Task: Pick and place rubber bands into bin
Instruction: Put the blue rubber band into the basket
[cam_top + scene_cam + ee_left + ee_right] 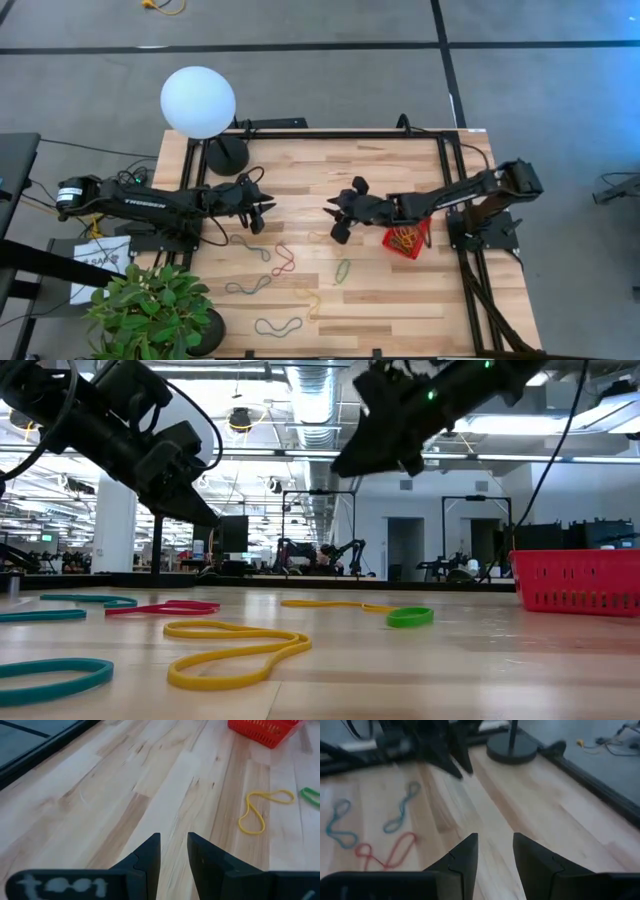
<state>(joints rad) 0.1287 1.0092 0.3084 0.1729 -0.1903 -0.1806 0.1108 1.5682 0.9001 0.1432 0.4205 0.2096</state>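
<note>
Several rubber bands lie flat on the wooden table: a bluish one (250,245), a red one (283,262), a green one (343,270), two yellow ones (235,650) and teal ones (278,326). The red bin (405,238) stands on the table at the right with a tangle of bands inside. My left gripper (173,836) hovers open over bare wood left of centre (268,208). My right gripper (495,836) hangs open above the table's middle (332,215), left of the bin. Nothing is between either pair of fingers.
A lamp with a white globe (198,100) and a black round base (228,155) stands at the far left. A potted plant (155,310) fills the near left corner. Black frame rails (445,180) run along the table's far and right sides.
</note>
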